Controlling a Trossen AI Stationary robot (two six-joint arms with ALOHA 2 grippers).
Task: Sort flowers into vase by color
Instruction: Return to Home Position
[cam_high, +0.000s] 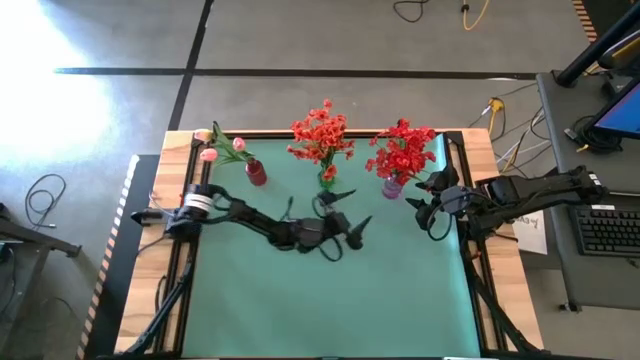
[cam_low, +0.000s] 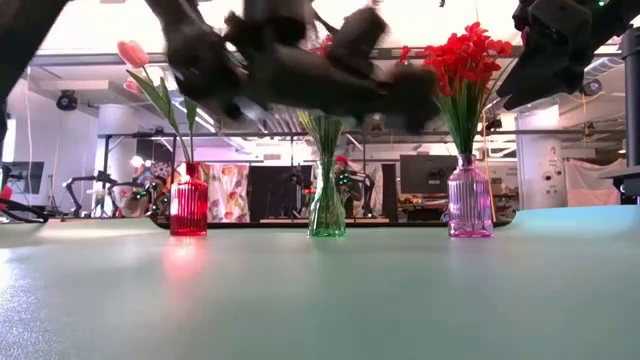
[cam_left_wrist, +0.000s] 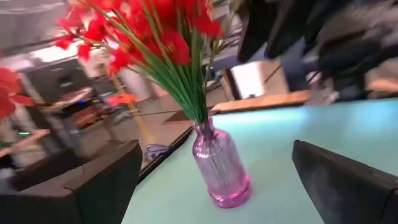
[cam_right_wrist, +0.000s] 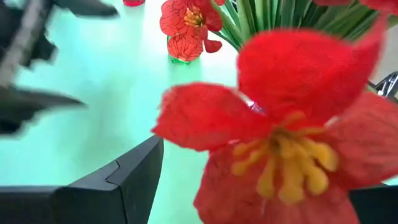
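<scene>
Three vases stand in a row near the table's far edge. The red vase (cam_high: 256, 173) (cam_low: 188, 205) holds pink tulip buds (cam_high: 210, 150). The green vase (cam_high: 328, 181) (cam_low: 327, 208) holds orange-red flowers (cam_high: 320, 130). The purple vase (cam_high: 392, 187) (cam_left_wrist: 221, 165) holds deep red flowers (cam_high: 402, 150) (cam_left_wrist: 155, 37). My left gripper (cam_high: 360, 205) (cam_left_wrist: 217, 149) hovers open and empty just nearer than the green vase, facing the purple one. My right gripper (cam_high: 422, 195) (cam_right_wrist: 261, 174) is open just right of the purple vase. A deep red blossom (cam_right_wrist: 292, 124) fills its wrist view, and I cannot tell whether they touch.
The green mat (cam_high: 330, 290) lies bare over the table's near half. The wooden table edge (cam_high: 180, 140) and dark frame rails border the mat on the left and right. A desk with a keyboard (cam_high: 608, 230) stands to the right of the table.
</scene>
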